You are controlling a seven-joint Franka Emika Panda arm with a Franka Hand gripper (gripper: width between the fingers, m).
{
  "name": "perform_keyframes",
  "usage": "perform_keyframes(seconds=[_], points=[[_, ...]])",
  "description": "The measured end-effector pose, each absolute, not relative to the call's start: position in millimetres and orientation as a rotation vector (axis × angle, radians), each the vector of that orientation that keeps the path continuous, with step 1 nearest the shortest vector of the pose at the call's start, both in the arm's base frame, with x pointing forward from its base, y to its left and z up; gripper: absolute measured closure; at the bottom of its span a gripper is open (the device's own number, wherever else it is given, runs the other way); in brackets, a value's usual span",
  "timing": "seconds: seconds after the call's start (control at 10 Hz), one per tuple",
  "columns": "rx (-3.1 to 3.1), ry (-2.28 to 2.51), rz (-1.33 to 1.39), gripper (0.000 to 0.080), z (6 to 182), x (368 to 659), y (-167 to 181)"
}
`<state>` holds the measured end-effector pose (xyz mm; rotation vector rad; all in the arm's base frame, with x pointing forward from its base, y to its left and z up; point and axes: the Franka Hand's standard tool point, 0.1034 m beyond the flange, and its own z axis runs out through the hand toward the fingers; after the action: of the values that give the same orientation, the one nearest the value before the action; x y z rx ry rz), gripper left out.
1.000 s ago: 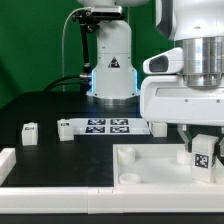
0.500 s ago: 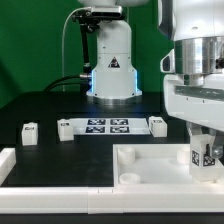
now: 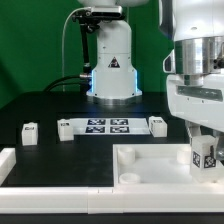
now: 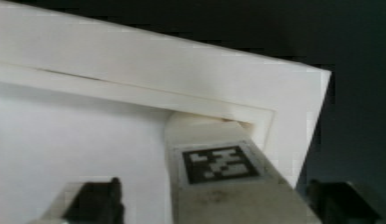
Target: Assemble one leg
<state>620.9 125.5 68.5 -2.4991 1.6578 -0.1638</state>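
— One leg [image 3: 204,156] is what the arm is busy with: the stubby white block stands upright at a corner of the tray-like white piece [image 3: 150,160], at the exterior view's right, under the gripper [image 3: 205,150].

— Is it held?

— It seems not. In the wrist view the leg [image 4: 220,165] lies between the two dark fingers [image 4: 92,200], with a gap on either side; the jaws are opening, not closed on it.

— Which step, then?

— Probably seating it in the corner socket. The next move likely calls for a straight push or twist, staying aligned with the raised rim [image 4: 154,95].

— Materials?

— Smooth matte white plastic, square-edged; a crisp black-and-white tag on the leg's face. Other small blocks [image 3: 29,131] and the marker board [image 3: 105,126] rest on the dark surface [image 3: 50,105].
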Motion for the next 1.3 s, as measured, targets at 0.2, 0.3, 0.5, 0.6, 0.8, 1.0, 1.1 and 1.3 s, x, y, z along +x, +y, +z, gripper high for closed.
perform_keyframes(seconds=[0.2,0.3,0.5,0.6,0.8,1.0,1.1,1.3], points=[[-2.672,1.384,-0.198,0.0158,65.8,620.7,123.9],[-2.787,1.168,-0.215,0.0151,65.6,620.3,125.5],[-2.919,0.86,-0.208,0.0151,67.8,621.1,128.2],[-2.984,0.67,-0.209,0.015,69.7,622.3,129.0],[-3.033,0.487,-0.22,0.015,70.2,622.9,128.6],[-3.097,0.144,-0.234,0.015,70.2,623.8,124.0],[-3.114,0.011,-0.237,0.015,70.1,624.4,120.9],[-3.115,-0.006,-0.237,0.0159,69.9,624.7,119.2]])
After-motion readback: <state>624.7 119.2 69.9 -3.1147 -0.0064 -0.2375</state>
